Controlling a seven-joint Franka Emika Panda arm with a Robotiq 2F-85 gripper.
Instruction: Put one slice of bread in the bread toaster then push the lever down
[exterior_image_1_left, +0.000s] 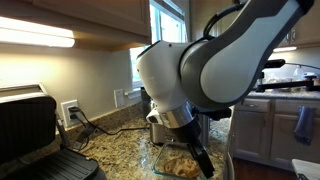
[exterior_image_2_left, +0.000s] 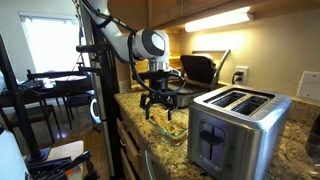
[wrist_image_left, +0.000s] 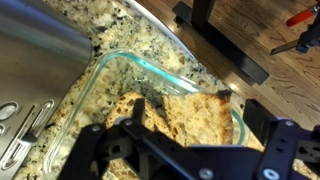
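Your black 2-fingered gripper (wrist_image_left: 182, 100) hangs with its jaws spread wide and nothing held between them. It points down at a slant over the clear rectangular glass dish (wrist_image_left: 95, 90). In the wrist view its fingertips (wrist_image_left: 138, 102) sit low over the food, but you cannot tell whether they touch it.

The flat, tan to golden-brown slices of bread (wrist_image_left: 195, 118) lie overlapping inside that dish, several of them in a loose heap. In an exterior view the same gripper (exterior_image_2_left: 160, 103) hovers just above the dish (exterior_image_2_left: 183, 136), with the slices (exterior_image_2_left: 171, 129) showing through the glass.

The dish rests on the speckled brown granite countertop (wrist_image_left: 100, 30). Just beside it stands the boxy brushed-steel toaster (exterior_image_2_left: 235, 125). The toaster's 2 long slots face up, and its curved steel side (wrist_image_left: 40, 50) fills the left of the wrist view.

Above the gripper, the white and grey robot arm (exterior_image_2_left: 150, 45) bends down from its mount. In an exterior view the arm (exterior_image_1_left: 210, 60) hides part of the counter.

Farther along the counter sits the large black hinged grill press (exterior_image_2_left: 200, 68), with its lid raised. It also shows at the counter's end (exterior_image_1_left: 30, 130). Behind it a white wall outlet (exterior_image_1_left: 70, 110) has a dark cable plugged in.

Past the counter edge, the wrist view shows wooden floor (wrist_image_left: 270, 70) and a black stand foot (wrist_image_left: 215, 45).
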